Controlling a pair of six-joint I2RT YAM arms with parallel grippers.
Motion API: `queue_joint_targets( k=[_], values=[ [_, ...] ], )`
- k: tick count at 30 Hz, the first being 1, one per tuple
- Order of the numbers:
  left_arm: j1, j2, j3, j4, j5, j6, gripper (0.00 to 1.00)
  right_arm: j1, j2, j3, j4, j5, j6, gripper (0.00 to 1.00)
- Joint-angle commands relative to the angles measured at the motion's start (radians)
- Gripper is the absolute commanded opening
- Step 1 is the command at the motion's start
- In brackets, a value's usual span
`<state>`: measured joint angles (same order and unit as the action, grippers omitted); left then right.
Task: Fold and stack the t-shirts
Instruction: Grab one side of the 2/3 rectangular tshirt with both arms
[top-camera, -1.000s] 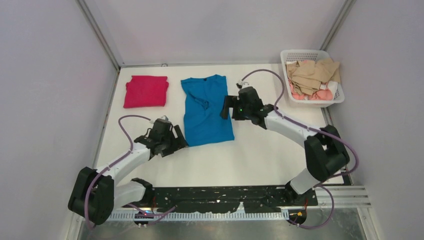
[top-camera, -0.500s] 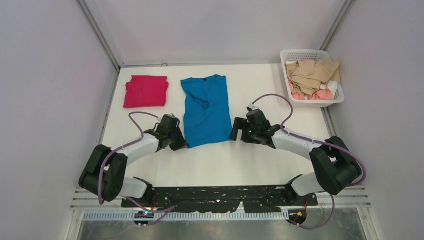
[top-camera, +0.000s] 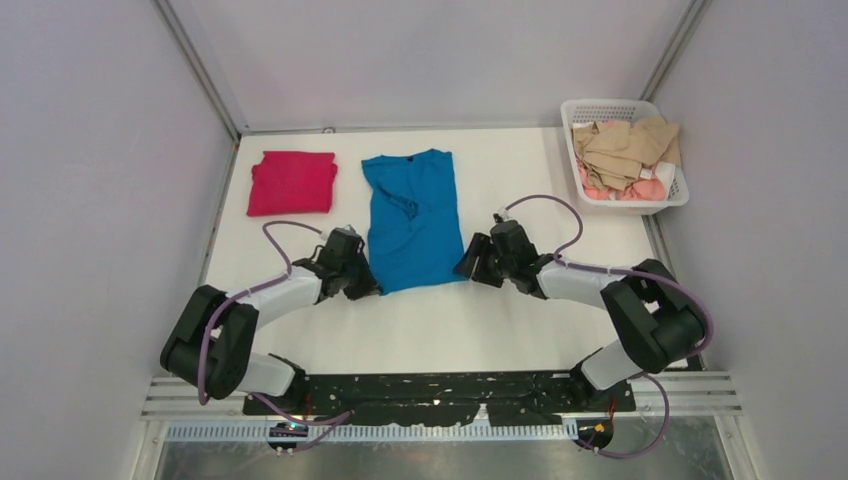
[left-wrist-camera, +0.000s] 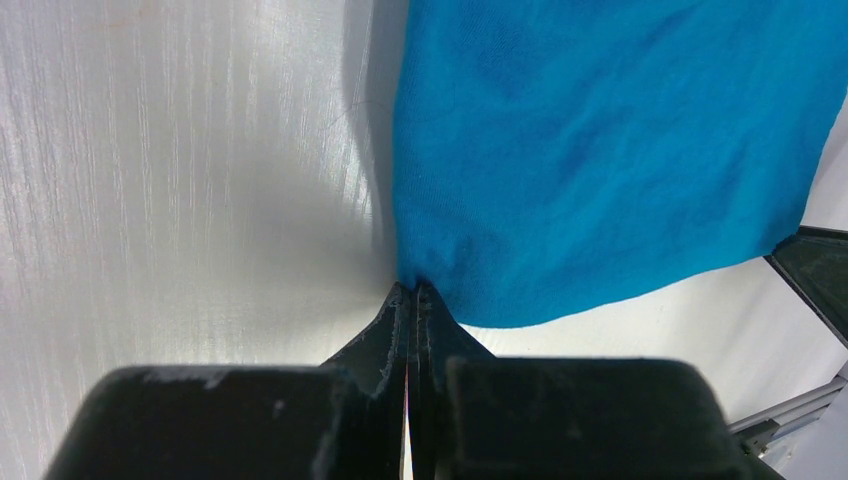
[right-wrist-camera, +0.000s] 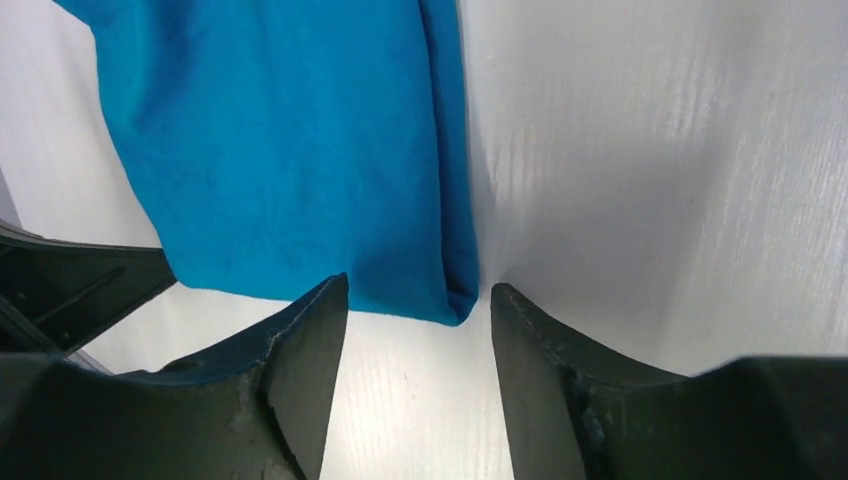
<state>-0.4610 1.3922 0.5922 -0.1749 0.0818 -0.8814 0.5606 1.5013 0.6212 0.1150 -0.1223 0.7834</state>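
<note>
Two t-shirts lie on the white tabletop (top-camera: 520, 320). We see the blue t-shirt (top-camera: 412, 220) spread flat in the middle as a long strip, with its collar at the far end. The red t-shirt (top-camera: 292, 183) sits folded into a square, apart to its left. Our left gripper (left-wrist-camera: 410, 290) is pressed together on the blue t-shirt's near left corner, where the cloth puckers. Our right gripper (right-wrist-camera: 418, 290) is spread wide at the near right corner, one finger on each side. A white basket (top-camera: 572, 112) of beige and pink clothes stands at the far right.
</note>
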Motion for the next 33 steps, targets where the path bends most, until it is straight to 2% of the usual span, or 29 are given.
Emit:
queue_joint_targets(
  k=[1, 2, 3, 4, 6, 12, 15, 20, 26, 29, 33],
  values=[
    [-0.005, -0.008, -0.001, 0.02, -0.035, 0.024, 0.0, 0.004, 0.059, 0.025, 0.034, -0.005, 0.022, 0.52],
    [-0.005, -0.008, -0.003, 0.021, -0.033, 0.027, 0.0, 0.004, 0.068, 0.025, 0.04, -0.008, 0.02, 0.35],
    [-0.006, -0.009, -0.003, 0.026, -0.027, 0.032, 0.0, 0.009, 0.068, 0.023, 0.038, -0.004, 0.021, 0.27],
    [-0.008, -0.015, -0.011, 0.036, -0.022, 0.033, 0.0, 0.009, 0.063, 0.02, 0.035, -0.001, 0.021, 0.13],
    [-0.016, -0.04, -0.03, 0.055, -0.024, 0.039, 0.0, 0.015, 0.04, 0.011, 0.02, 0.0, 0.013, 0.06],
    [-0.069, -0.161, -0.087, -0.007, -0.049, 0.095, 0.0, 0.03, -0.078, -0.025, -0.062, -0.109, -0.078, 0.05],
    [-0.102, -0.284, -0.161, -0.074, -0.07, 0.087, 0.0, 0.037, -0.151, -0.061, -0.157, -0.181, -0.092, 0.05],
    [-0.171, -0.619, -0.241, -0.299, -0.11, 0.056, 0.0, 0.107, -0.34, -0.123, -0.268, -0.294, -0.105, 0.05],
    [-0.242, -0.986, -0.278, -0.498, -0.103, 0.051, 0.0, 0.199, -0.611, -0.15, -0.399, -0.314, -0.05, 0.05],
    [-0.243, -1.068, -0.306, -0.514, -0.047, 0.024, 0.0, 0.203, -0.697, -0.199, -0.417, -0.286, -0.003, 0.05],
    [-0.243, -1.103, -0.298, -0.408, 0.046, 0.027, 0.0, 0.206, -0.738, -0.216, -0.396, -0.28, 0.035, 0.05]
  ],
)
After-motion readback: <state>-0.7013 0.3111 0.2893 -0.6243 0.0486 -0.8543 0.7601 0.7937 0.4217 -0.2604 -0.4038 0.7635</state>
